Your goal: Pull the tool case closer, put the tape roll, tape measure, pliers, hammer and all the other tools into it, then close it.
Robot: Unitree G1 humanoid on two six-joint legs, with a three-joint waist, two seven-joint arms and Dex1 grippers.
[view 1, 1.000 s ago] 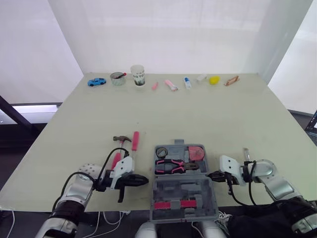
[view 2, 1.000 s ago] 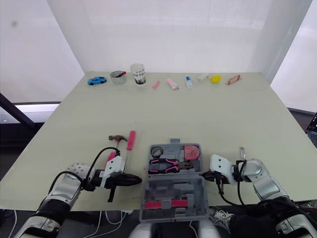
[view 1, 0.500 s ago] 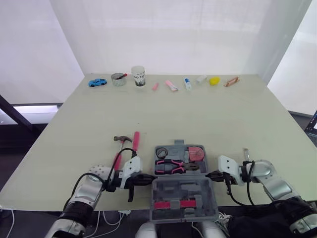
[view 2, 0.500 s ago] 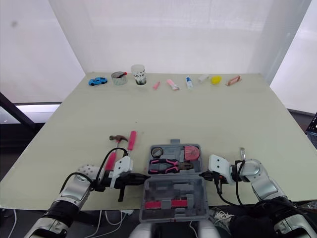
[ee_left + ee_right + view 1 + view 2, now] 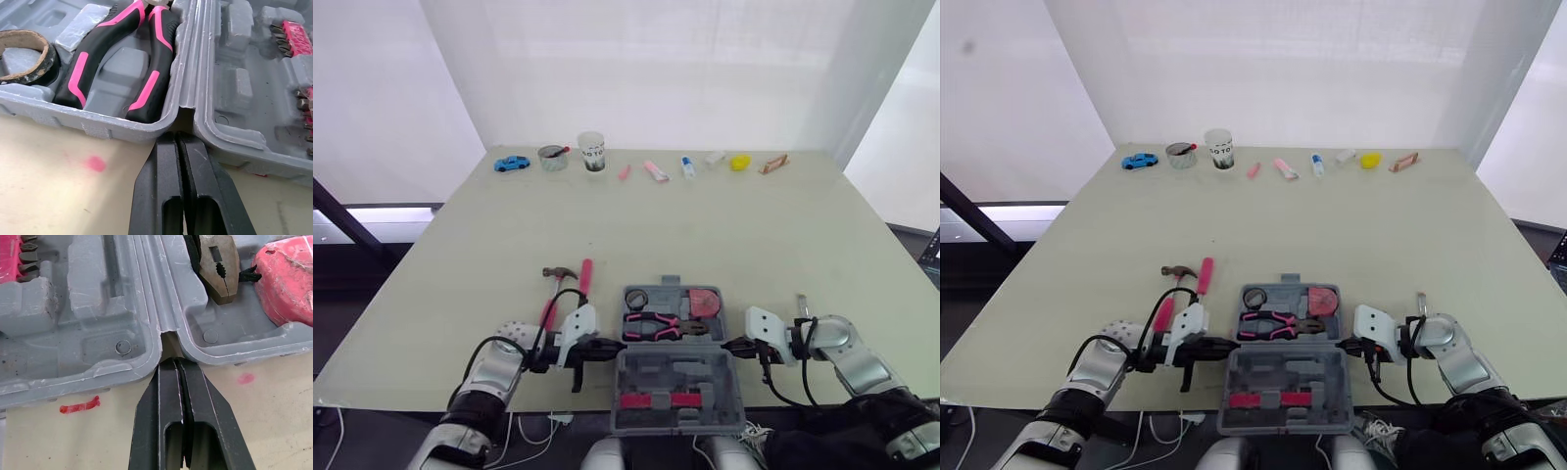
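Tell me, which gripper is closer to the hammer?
Left. The left gripper is at the left side of the tool case, near the hammer; the right gripper is at the case's far right side.

Grey plastic tool case (image 5: 676, 380) at near edge of pale tabletop (image 5: 734, 225). Its far half holds dark tape roll (image 5: 637, 300), pink-handled steel pliers (image 5: 656, 324), pink tape measure (image 5: 704, 303). Steel-headed hammer (image 5: 554, 274) to its left.
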